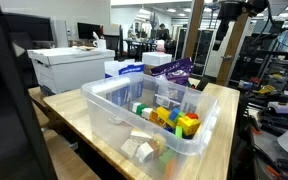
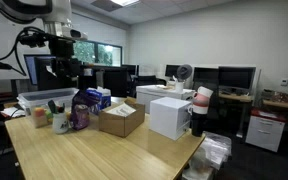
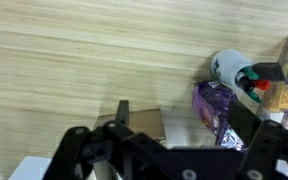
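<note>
The gripper [image 2: 63, 72] is hanging above the purple bag [image 3: 212, 108], jaws apart; any descent needs centring, clearing the cardboard box [image 3: 144, 125].

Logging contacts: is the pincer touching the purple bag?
Apart. In an exterior view the pincer hangs well above the purple bag, with a plain gap between them.
</note>
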Controlling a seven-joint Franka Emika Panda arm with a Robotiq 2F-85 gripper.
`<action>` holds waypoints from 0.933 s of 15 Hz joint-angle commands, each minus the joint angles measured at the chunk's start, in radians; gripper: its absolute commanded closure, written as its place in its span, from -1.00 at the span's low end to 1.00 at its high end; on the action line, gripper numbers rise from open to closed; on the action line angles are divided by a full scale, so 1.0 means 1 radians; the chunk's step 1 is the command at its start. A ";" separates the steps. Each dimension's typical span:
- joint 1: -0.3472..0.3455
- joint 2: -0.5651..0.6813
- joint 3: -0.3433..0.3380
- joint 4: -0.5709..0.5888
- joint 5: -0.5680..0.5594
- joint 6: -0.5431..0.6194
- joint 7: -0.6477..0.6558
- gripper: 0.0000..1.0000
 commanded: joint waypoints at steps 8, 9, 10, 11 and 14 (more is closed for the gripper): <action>-0.007 0.001 0.006 0.002 0.005 -0.002 -0.003 -1.00; -0.006 -0.003 0.007 -0.002 0.005 -0.001 -0.003 -1.00; -0.002 -0.011 0.009 -0.009 0.011 -0.002 -0.001 -1.00; 0.005 -0.028 0.013 -0.026 0.015 0.001 -0.004 -1.00; 0.027 -0.072 0.029 -0.072 0.024 0.008 -0.012 -1.00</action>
